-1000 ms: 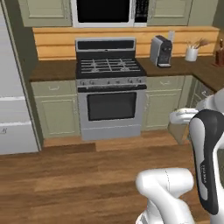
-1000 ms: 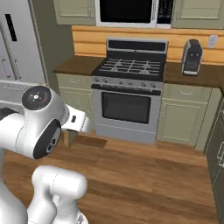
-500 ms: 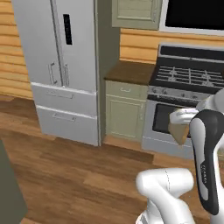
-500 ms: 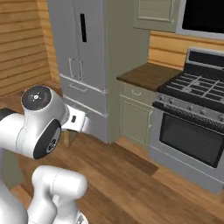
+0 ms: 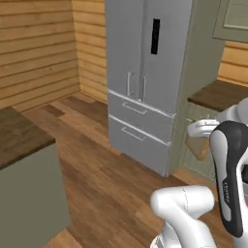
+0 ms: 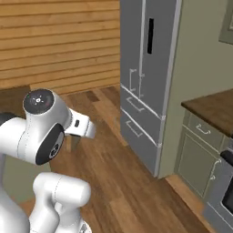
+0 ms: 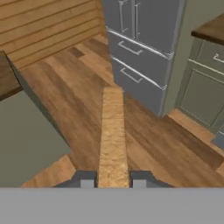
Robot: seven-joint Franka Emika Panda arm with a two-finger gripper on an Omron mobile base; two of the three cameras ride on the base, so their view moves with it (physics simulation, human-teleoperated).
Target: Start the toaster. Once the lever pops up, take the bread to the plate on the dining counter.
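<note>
The white arm is folded close over its base, forearm level, hand held well above the wood plank floor (image 7: 83,109). Its two dark fingers (image 7: 85,179) are clamped on the square light-brown bread slice (image 7: 112,135), seen edge-on, pointing toward the grey steel refrigerator (image 5: 150,77).

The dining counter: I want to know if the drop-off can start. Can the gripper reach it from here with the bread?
Probably not yet. The gripper is shut on the bread above open floor; the dining counter lies well off to the left.
</note>
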